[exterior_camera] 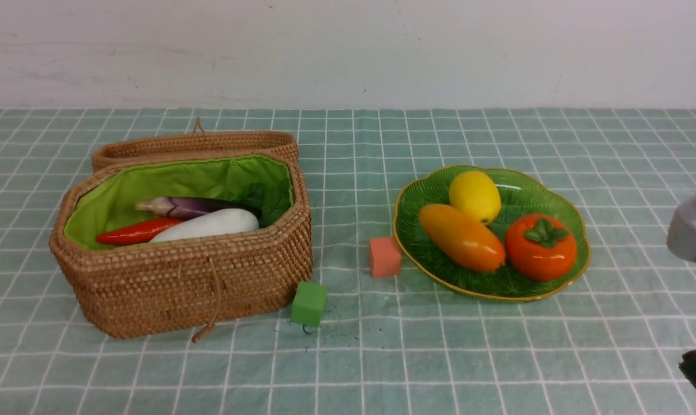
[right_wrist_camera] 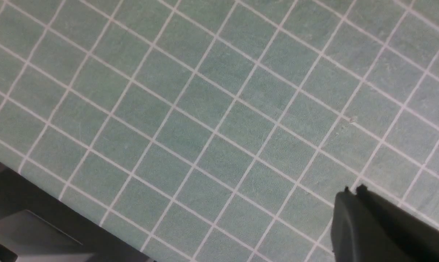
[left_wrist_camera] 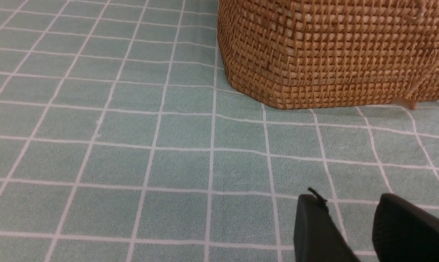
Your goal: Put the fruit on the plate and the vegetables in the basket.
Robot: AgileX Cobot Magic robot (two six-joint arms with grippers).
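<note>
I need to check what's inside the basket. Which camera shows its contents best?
The front view: it looks into the open basket, showing the eggplant, white radish and red-orange carrot-like piece on the green lining. The left wrist view shows only its woven outer wall; the right wrist view shows only tablecloth.

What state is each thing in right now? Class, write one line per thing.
Basket: open, lid tipped back behind it.
Eggplant, red vegetable, white radish: lying in the basket.
Lemon, mango, persimmon: resting on the plate.
Pink cube, green cube: loose on the tablecloth.
Left gripper: fingers apart, empty.
Right gripper: fingers together, empty.
</note>
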